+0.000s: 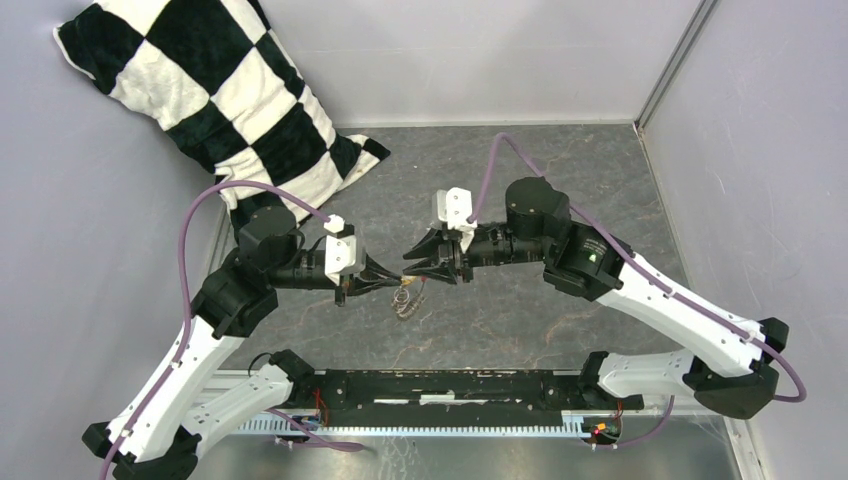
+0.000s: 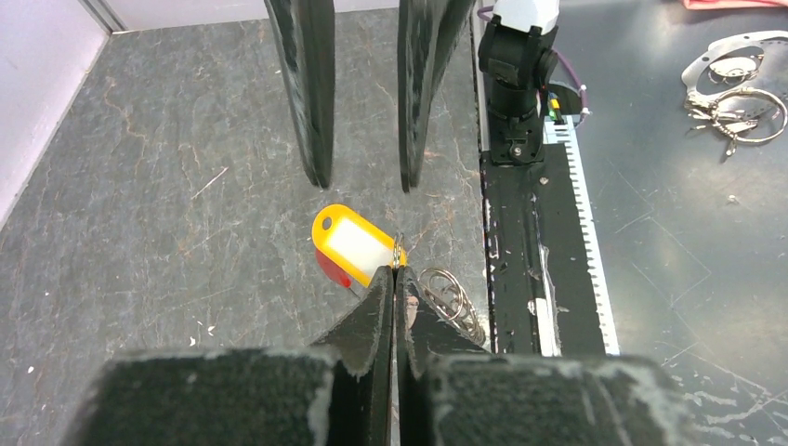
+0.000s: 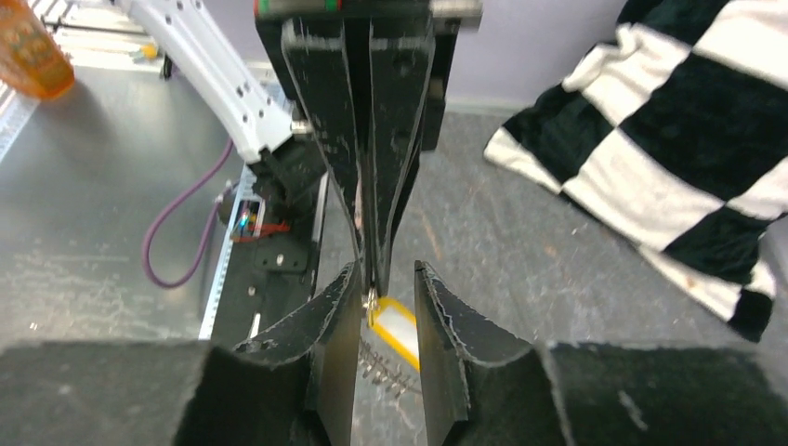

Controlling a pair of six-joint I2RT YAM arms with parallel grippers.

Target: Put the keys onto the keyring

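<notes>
Holding: the left pincer (image 2: 390, 279) has both fingers pressed flat together, the tips nipping the small metal loop at the end of the yellow key (image 2: 353, 243), and that yellow head has a white window in it!
Where the key is: over the middle of the counter (image 2: 186, 186), between the two arms, with its head poking out past the left fingertips.
Right pincer (image 3: 387, 274): fingers apart with nothing gripped between them. It sits nose to nose with the left one, close, though the left wrist view shows a gap between the tips.
Why like this: my read is that one arm pins the key by its loop so it cannot swing, leaving the opened one room to come in on the ring.
Keyring (image 2: 448, 290): silvery loops just beside the left fingers, below the key. From above I cannot tell whether it dangles or lies on the counter.
Red piece (image 2: 330, 267): it peeks out from under the yellow head. It could be a second tag or the ring's sleeve, and I cannot tell which.
Hidden: a left finger covers part of the keyring, and whether the key's loop is threaded onto it is too small to make out.
Cut off: the right wrist view catches only a corner of the yellow head, with a scrap of chain beneath it.
Stage: threading looks unfinished, in my judgement.
</notes>
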